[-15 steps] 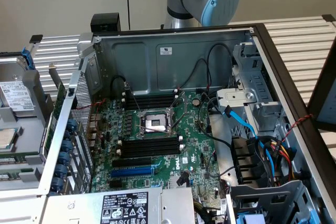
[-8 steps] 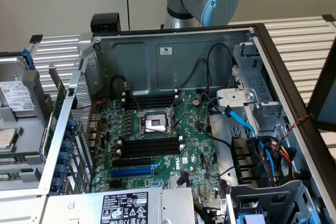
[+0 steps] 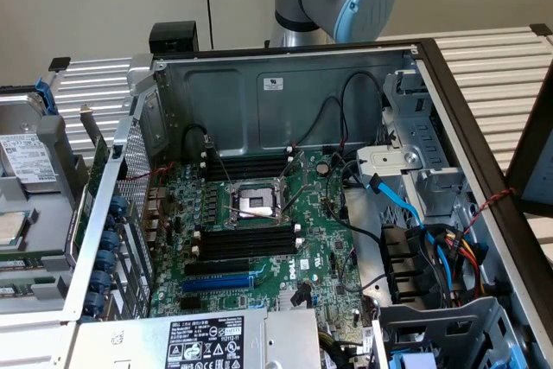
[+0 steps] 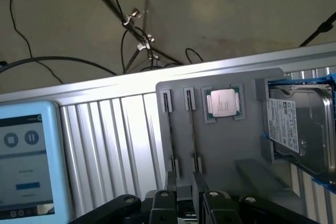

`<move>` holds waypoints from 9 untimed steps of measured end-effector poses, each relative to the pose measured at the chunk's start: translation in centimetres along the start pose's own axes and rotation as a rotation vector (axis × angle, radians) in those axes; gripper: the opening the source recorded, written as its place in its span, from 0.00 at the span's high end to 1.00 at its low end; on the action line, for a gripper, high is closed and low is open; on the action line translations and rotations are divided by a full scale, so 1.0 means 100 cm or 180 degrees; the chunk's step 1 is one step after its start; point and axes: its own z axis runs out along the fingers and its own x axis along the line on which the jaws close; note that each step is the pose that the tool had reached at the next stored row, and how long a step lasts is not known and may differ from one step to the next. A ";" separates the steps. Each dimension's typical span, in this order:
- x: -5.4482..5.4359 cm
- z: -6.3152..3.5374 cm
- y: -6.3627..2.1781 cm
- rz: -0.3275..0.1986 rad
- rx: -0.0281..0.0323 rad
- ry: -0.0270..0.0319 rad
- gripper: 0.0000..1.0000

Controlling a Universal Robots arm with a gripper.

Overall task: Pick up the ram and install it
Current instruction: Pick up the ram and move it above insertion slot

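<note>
In the wrist view the tool [image 4: 185, 207] hangs with its black jointed fingers slightly apart and empty, just over a matte grey moulded holder [image 4: 231, 150]. The ram [image 4: 192, 132] stands there on edge, a thin strip between two clips, beside a square metal-capped processor [image 4: 224, 102] and a boxy hard drive [image 4: 302, 124]. In the exterior view a green motherboard [image 3: 320, 239] lies inside the sheet-steel case [image 3: 233, 92]. Its long black slots [image 3: 246, 242] sit at twelve and six o'clock from the CPU socket [image 3: 255, 203].
</note>
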 end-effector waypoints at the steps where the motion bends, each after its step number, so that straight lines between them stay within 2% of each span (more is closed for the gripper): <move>1: 0.000 0.0015 0.0001 0.0002 0.0000 0.0002 0.73; 9: 0.002 0.0160 0.0004 0.0018 -0.0001 0.0006 0.73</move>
